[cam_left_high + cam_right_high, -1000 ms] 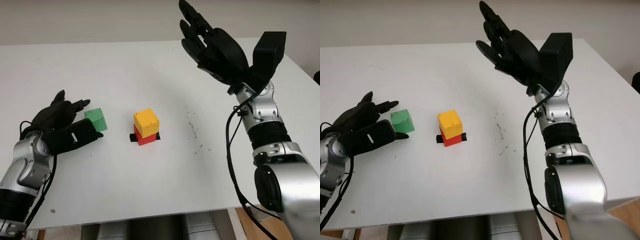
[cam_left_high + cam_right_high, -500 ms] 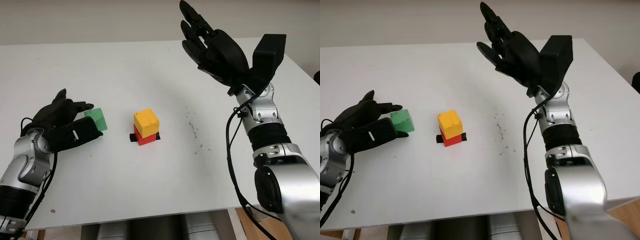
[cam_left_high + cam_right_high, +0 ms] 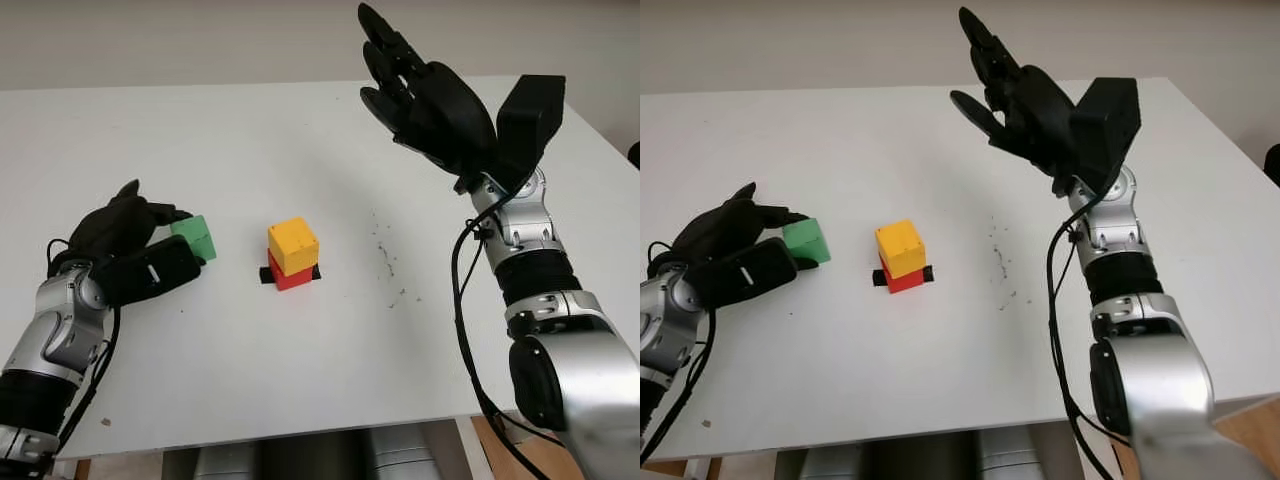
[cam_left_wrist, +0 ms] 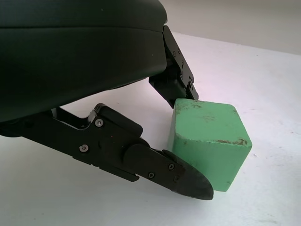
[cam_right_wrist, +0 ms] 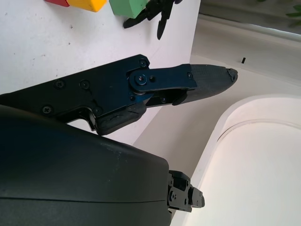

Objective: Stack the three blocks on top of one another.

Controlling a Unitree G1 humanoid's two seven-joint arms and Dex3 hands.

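Left hand on green block, two-block stack mid-table.
White table (image 3: 250,140); right hand (image 3: 425,95) open, raised far right; left hand (image 3: 135,250) fingers closing on green block (image 3: 193,238), left of yellow block (image 3: 292,245) sitting on red block (image 3: 290,277).

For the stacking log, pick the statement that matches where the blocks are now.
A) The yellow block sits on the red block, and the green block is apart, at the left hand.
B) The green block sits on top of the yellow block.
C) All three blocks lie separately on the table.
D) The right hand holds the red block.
A: the yellow block sits on the red block, while the green block stands apart, between the left hand fingers; the right hand is raised, open.
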